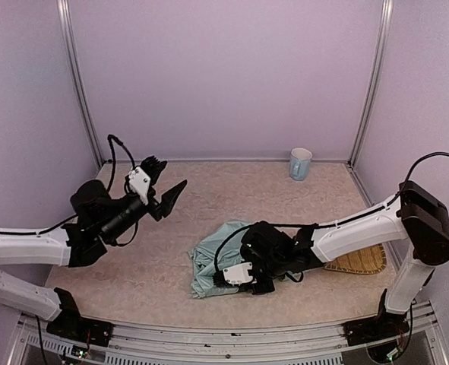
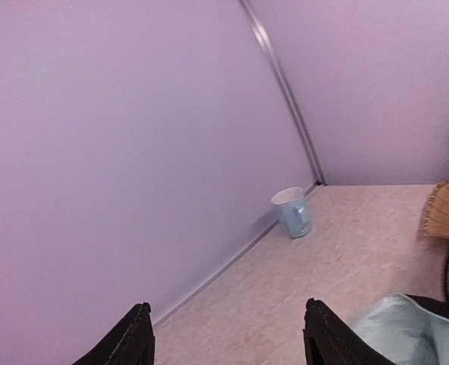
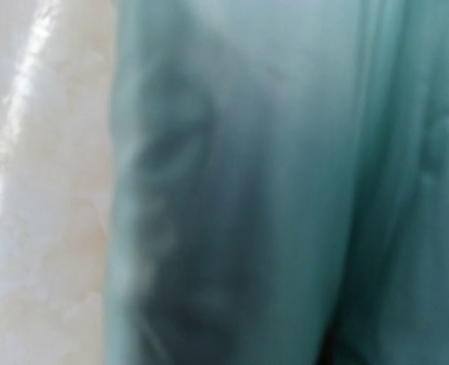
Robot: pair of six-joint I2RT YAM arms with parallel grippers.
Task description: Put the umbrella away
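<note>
- Top external view: the umbrella [image 1: 209, 262] lay as a crumpled mint heap on the table [image 1: 133, 258], near its front middle; shaft and handle were hidden, so its long axis could not be read;
- the right gripper [image 1: 235, 277] was down on the heap's right edge, clearly the nearer; whether it gripped fabric I could not tell;
- the left gripper [image 1: 167, 176] hovered well apart, raised, jaws spread wide, holding nothing; the umbrella lay to its right, lower.

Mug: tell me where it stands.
In the top view the mug stands upright at the back wall, right of centre, far behind the umbrella.
</note>
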